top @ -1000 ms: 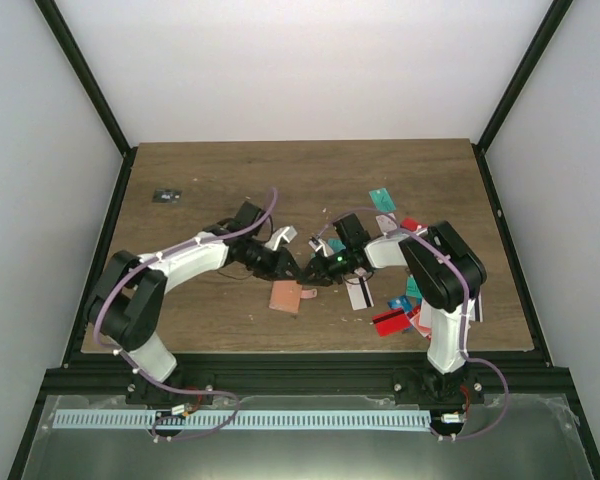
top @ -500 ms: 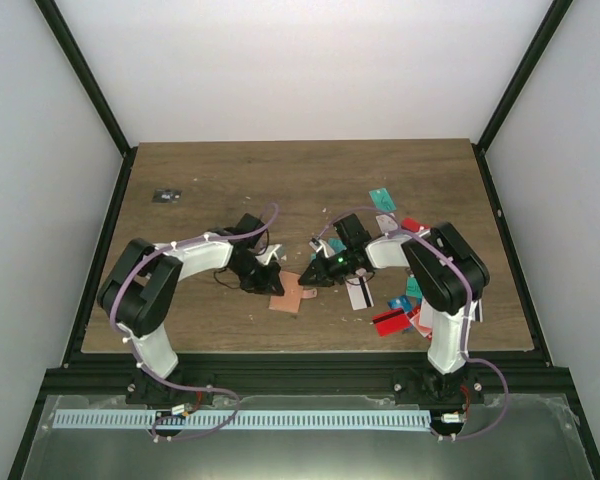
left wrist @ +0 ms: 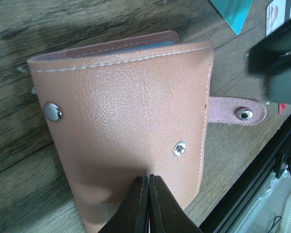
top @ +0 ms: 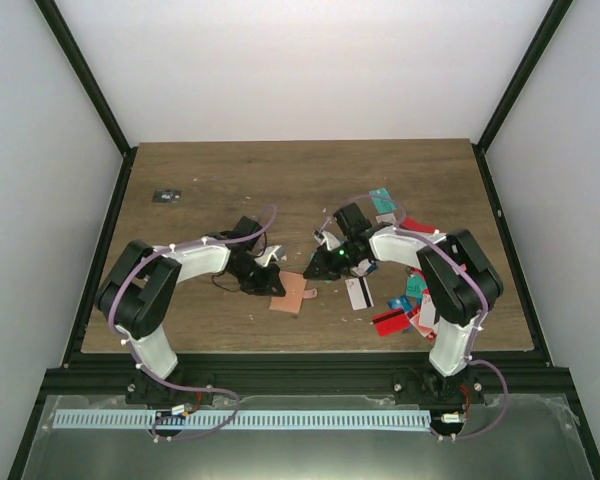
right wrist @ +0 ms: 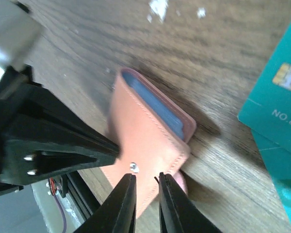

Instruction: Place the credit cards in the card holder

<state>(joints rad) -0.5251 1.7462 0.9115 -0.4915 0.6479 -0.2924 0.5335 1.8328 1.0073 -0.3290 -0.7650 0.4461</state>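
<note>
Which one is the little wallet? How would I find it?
On the brown wooden table, look between the left tool and the right tool. The card holder lies there, folded. It is the only salmon-pink, leathery thing with metal snaps; the credit cards nearby are thin, flat plastic.

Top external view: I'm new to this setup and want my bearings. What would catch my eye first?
The salmon-pink card holder lies folded near the front middle of the table. The left gripper and right gripper meet over it from either side. Next come the credit cards, scattered loose to its right in teal, red and white.
</note>
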